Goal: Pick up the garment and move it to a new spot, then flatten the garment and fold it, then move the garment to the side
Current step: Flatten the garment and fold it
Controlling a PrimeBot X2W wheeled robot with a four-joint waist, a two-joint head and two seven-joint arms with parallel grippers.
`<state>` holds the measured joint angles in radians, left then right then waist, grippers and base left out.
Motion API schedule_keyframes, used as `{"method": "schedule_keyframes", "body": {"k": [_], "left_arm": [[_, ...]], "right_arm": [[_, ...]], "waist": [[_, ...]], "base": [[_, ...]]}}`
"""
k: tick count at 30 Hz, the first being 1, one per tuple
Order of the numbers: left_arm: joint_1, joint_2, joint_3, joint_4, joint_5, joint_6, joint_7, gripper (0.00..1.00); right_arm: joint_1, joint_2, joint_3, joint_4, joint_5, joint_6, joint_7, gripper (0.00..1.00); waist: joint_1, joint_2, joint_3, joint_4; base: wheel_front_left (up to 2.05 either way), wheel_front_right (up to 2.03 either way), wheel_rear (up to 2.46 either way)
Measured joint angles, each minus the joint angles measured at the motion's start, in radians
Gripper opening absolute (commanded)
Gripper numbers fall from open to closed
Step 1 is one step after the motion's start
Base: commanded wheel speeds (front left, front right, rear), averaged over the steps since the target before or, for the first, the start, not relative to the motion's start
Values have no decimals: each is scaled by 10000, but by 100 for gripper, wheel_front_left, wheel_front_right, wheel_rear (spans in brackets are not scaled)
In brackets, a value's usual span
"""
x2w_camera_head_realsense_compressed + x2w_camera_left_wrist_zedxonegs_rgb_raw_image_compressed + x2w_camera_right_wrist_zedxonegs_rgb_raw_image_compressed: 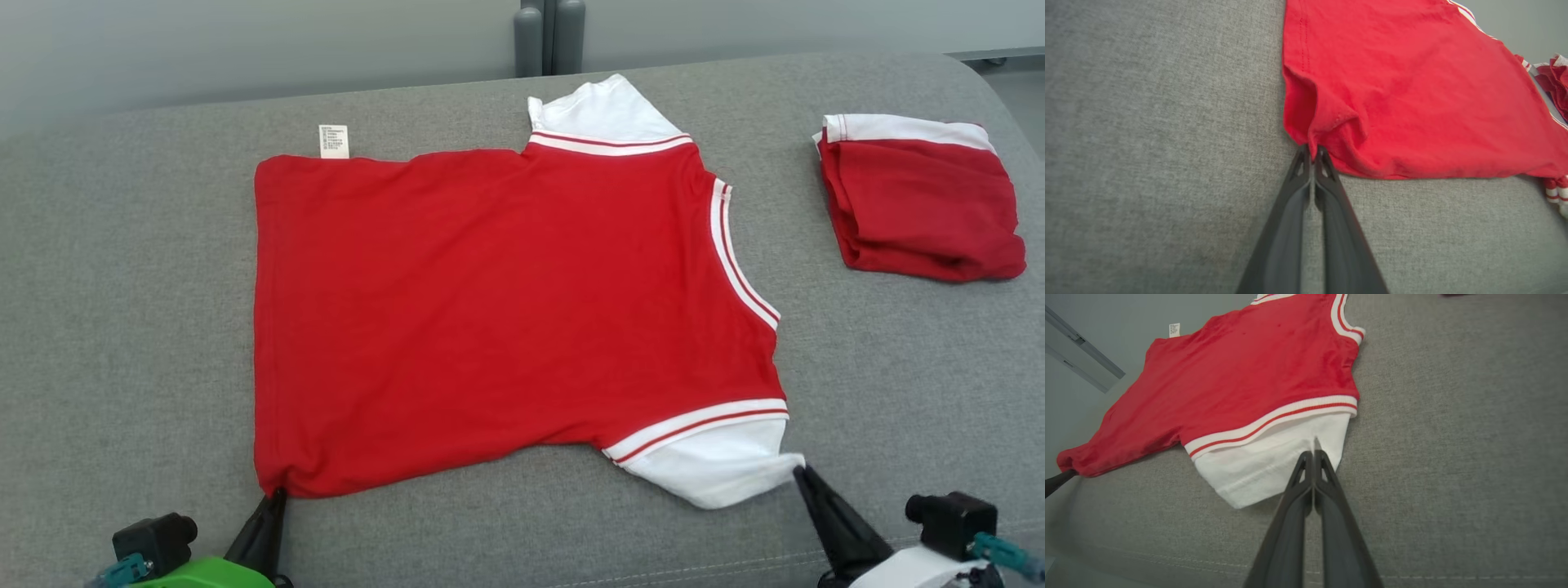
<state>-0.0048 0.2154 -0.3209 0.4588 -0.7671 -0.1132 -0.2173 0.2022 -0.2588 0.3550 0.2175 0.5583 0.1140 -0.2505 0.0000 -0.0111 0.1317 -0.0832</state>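
Left gripper (pixel 1312 153): fingers together, clamped on the near hem corner (pixel 1327 122) of the garment (pixel 506 310); the cloth bunches into a small pucker just above the tips; tips low on the grey cushion (pixel 122 286).

Right gripper (pixel 1314 453): fingers likewise pressed together, pinching the edge of the near white sleeve (pixel 1274 461); a thin peak of white cloth stands up between the tips.

The garment, red with white striped trim, lies spread out at the middle of the cushion, hem toward the robot's left, collar toward its right; the body is mostly smooth, with slight wrinkling at the gripped corner; the care label (pixel 333 140) sticks out at the far hem corner; the far sleeve lies flat.

A second red-and-white folded garment (pixel 922 204) sits well apart at the far right.

Judgement: placing and flattening look done; no fold is made yet; with both near corners gripped, this reads as the start of the first fold; folding and moving aside remain.
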Motion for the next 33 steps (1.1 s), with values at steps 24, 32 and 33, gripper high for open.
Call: {"method": "schedule_keyframes", "body": {"k": [24,32,33], "left_arm": [[-6,1524,913,-2905,-1941,36,3026,0],[1,1931,1043,-4301,-2153,472,3841,0],[0,1973,1041,-4452,-2153,523,3948,0]], "right_arm": [[-282,-1918,-978,-3563,1361,90,1118,0],[-348,-2491,-1037,-4460,1630,92,1741,0],[-406,-2554,-1108,-4521,1632,92,1785,0]], "waist": [[0,0,766,-51],[0,0,1016,-133],[0,0,1054,-142]], "base": [[0,0,0],[0,0,0],[0,0,0]]}}
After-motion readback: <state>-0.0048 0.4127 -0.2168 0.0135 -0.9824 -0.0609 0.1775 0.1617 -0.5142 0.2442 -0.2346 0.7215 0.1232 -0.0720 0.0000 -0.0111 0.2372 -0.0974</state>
